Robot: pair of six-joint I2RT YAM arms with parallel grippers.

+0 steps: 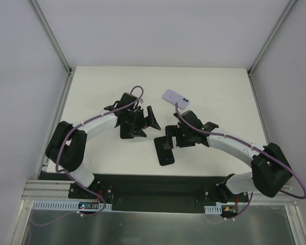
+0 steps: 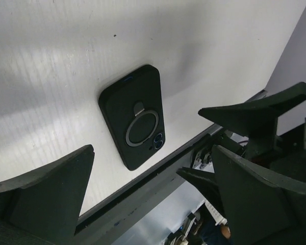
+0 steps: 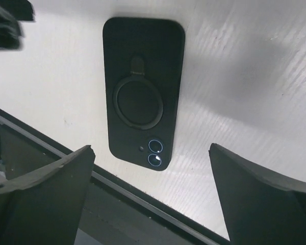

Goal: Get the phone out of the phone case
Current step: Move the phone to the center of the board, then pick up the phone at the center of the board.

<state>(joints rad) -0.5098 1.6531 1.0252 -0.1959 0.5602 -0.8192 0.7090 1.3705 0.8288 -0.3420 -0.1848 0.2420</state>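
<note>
Case [image 3: 143, 61] lies back-up, phone [image 3: 154, 160] likely inside; left gripper [image 2: 153, 150] and right gripper [image 3: 152, 149] gape wide, empty, poised to seize it.

Overhead view, wrist cameras seemingly share case [image 2: 134, 118]

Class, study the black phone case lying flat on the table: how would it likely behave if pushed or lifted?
The black phone case lies flat on the table, so a push would likely slide it, not roll or tip it. Its matte finish suggests fair grip. The ring on its back may catch a finger.
</note>
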